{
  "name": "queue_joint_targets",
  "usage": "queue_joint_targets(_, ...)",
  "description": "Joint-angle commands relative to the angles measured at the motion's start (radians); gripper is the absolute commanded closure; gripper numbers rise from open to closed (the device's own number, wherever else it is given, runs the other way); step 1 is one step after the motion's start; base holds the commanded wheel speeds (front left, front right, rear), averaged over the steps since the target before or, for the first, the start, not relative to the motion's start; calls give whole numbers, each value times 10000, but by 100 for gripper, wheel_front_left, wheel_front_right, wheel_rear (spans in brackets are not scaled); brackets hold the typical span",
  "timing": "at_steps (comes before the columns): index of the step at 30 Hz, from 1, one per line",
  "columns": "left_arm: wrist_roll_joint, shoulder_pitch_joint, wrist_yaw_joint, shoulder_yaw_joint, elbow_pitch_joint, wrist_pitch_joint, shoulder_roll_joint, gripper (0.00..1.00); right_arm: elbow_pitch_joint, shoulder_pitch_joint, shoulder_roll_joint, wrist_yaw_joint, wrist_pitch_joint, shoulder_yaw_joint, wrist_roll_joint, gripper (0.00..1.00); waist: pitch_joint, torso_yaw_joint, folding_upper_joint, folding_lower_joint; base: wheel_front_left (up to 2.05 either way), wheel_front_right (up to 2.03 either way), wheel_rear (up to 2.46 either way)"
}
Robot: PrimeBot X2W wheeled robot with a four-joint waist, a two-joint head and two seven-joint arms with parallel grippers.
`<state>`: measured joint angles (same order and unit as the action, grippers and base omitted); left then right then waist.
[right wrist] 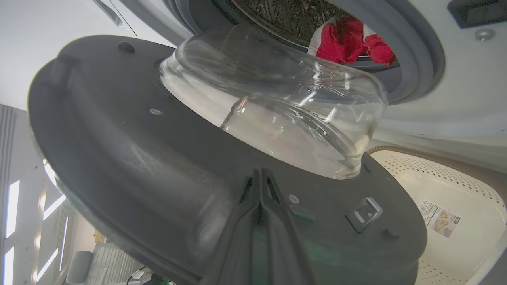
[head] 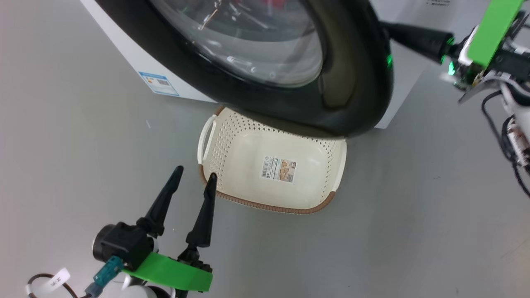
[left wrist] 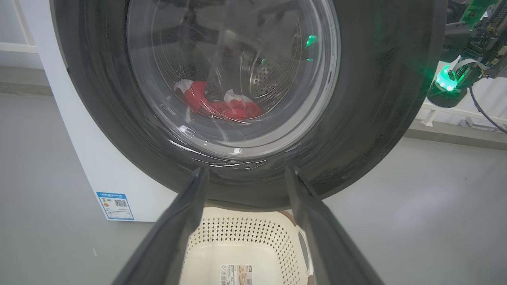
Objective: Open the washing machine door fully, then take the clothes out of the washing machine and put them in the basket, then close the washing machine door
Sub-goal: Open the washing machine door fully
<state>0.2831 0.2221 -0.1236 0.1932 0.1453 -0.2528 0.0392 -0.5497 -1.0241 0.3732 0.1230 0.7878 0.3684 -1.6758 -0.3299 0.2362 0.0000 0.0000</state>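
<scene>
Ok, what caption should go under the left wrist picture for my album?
Open left gripper faces the washing machine door, red clothes showing through it, basket below.

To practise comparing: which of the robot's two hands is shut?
The right hand, fingers pressed together by the washing machine door; the left hand has its fingers apart.

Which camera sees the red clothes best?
The right wrist view: the clothes show directly, past the open washing machine door. The left wrist view shows them through its glass; the head view, just a red smudge up top.
</scene>
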Motion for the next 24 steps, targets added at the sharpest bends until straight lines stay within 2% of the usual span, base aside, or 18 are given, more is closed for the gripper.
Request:
queue_joint_targets(1,-19,-91,32,-297,-190,-90,110,0,372,259,-192,77,120,97,72,100,88,-57,0,0,0,0,0)
queue_joint_targets(15,-180,-561,17,-374,-157,-90,110,0,2148,1937,-724,77,-91,359,475,100,758,77,0,0,0,0,0)
queue_joint_targets(24,-212,-973,71,-453,-115,-90,110,0,2757,2921,-1256,77,-42,645,574,100,1321,354,0,0,0,0,0)
